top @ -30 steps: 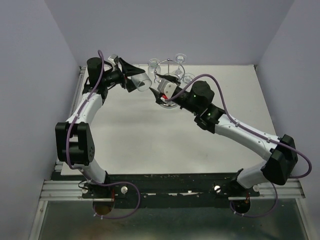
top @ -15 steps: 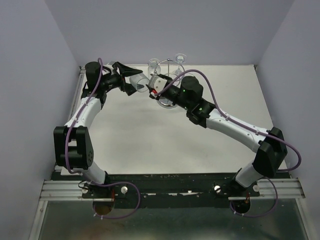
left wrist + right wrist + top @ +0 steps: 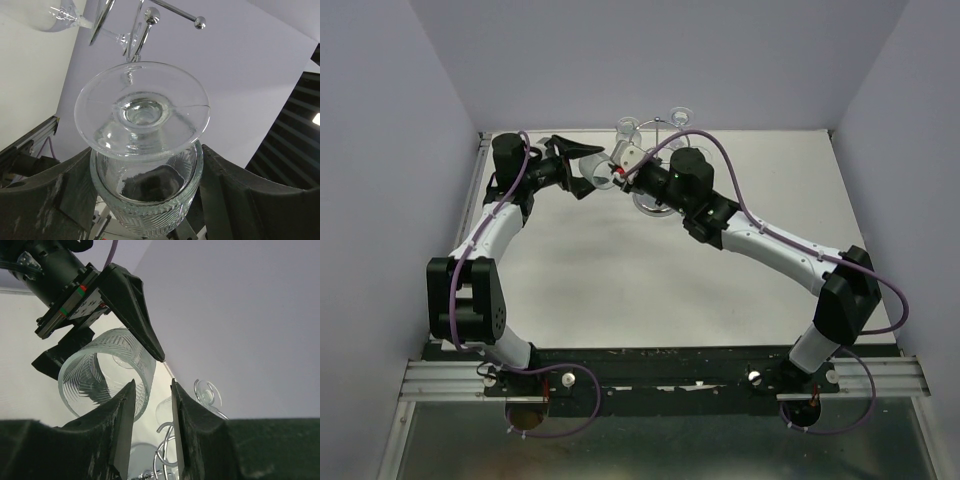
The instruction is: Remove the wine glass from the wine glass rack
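ITEM: wine glass (image 3: 145, 150). Loc: far edge of bench (image 3: 620, 290), left of centre, in the air just left of the rack (image 3: 151, 16). Looks to me clear of the hooks, and from the L wrist view the foot sits well clear of them, on the side away from the rack.

AXIS: tilted. Foot end points toward the L gripper's wrist and far-left, mouth points toward the R gripper and near-right.

TOOL 1: L gripper (image 3: 147, 165). Jaws wide apart and clamped on the bowl, one finger each side. This arm has the glass and I'd keep it still for the next move. Move needed, I judge: hold the glass steady, clear of the rack, while the R gripper closes on its rim.

TOOL 2: R gripper (image 3: 152, 384). Reaches in from the rack side and sits at the rim of the bowl. Fingers partly open, the glass's rim between them. Contact w/ glass wall: can't tell.

OTHER: spare glasses (image 3: 62, 17) hang on the rack. Risk is knocking them when moving the glass.
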Action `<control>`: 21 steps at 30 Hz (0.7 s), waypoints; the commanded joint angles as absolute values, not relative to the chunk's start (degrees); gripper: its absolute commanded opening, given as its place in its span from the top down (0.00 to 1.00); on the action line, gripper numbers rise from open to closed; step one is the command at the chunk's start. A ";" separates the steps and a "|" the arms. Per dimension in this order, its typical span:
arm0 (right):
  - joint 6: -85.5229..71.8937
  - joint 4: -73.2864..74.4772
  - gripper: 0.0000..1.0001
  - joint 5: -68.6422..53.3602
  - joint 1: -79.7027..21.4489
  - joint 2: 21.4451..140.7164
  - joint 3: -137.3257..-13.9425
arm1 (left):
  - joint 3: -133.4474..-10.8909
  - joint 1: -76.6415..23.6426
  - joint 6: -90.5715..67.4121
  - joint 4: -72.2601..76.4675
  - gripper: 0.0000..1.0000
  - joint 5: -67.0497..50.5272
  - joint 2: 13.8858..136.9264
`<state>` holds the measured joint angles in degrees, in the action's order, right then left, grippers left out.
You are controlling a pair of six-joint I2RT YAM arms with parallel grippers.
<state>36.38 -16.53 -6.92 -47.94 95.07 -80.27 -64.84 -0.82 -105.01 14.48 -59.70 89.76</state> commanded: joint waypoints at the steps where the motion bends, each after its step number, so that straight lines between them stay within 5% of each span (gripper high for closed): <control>1: 32.70 -15.38 0.60 -4.66 -48.25 95.89 -82.35 | -63.90 -0.53 -107.58 15.29 1.00 -57.04 86.40; 21: 25.49 -11.34 0.66 -1.05 -48.60 98.70 -85.25 | -61.96 -1.85 -104.06 9.75 1.00 -51.86 83.85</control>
<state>27.00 -12.27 -2.46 -47.97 97.65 -83.26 -61.43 -1.63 -104.03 9.98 -53.52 86.56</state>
